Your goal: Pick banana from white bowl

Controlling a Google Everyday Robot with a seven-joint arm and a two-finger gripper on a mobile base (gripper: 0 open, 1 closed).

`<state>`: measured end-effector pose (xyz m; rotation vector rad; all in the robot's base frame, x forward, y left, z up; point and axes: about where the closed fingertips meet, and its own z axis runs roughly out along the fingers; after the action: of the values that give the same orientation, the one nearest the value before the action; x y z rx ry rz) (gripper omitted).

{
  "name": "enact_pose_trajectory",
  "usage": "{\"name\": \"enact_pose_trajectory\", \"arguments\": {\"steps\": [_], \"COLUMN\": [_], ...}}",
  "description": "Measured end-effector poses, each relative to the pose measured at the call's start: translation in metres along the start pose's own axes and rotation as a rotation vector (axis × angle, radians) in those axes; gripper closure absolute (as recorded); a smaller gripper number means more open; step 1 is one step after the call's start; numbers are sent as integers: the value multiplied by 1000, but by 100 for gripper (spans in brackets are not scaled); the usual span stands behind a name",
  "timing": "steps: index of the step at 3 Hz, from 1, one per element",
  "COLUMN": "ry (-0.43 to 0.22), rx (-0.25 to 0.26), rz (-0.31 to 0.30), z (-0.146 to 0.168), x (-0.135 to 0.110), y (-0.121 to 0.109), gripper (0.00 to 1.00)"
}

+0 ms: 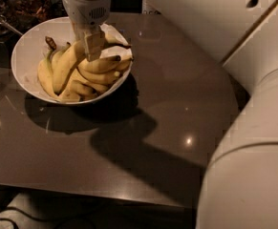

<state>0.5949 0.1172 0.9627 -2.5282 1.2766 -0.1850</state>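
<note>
Banana (45, 75), the long and strongly curved one, lies inside the white bowl (25, 46) along its left wall, with the thin dark stem pointing to the far side. The bowl stands on the far left part of a dark table (167, 104). Just left of the bowl, a thin metal handle (7, 25) shows at the edge of the view; what it belongs to I cannot tell. To the right of the long banana, shorter yellow bananas (99, 66) are piled in the middle and right part of the bowl, some with dark tips. The gripper (93, 46) comes down from above over the far middle of the pile, and its end is touching or just above the bananas there. How far the pincer is open, and whether it has hold of anything, I cannot tell. The large white robot arm (253, 128) fills the right side, and its shadow falls on the table near the bowl.
</note>
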Motion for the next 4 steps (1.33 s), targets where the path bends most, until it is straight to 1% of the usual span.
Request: {"name": "enact_pose_trajectory", "arguments": {"steps": [1,2,3,4], "ry": [-16,-17,-2,-6], "rx": [31,34,30,30], "rz": [16,16,37,104], "z": [-18,-19,-27,-43], "x": [-3,-3,-13,-30], "y": [9,9,23,55], "gripper": [100,100,100,100]}}
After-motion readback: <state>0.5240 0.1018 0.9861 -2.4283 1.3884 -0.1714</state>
